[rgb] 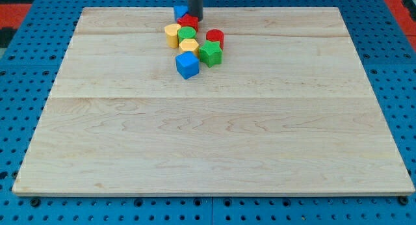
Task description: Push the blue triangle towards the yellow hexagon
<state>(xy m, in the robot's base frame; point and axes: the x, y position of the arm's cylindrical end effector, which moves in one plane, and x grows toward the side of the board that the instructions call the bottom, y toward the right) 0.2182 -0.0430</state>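
Sat at the view's top edge of the pale wooden board (214,153), in a tight cluster of small painted blocks. Blue triangular block (179,12) at the very top of the cluster, half hidden beside the dark rod; my tip (195,19) just to its right, touching or nearly so, behind the red block (189,21). No jaws to spread or close, only a plain rod end. Yellow hexagonal block (189,46) below, with the green block (187,34) between; another yellow block (171,34) to the left. Probably needed the tip right of the triangle, pushing toward the view's left. Blue cube (187,65), green star-like block (210,53) and red cylinder (214,38) nearby.
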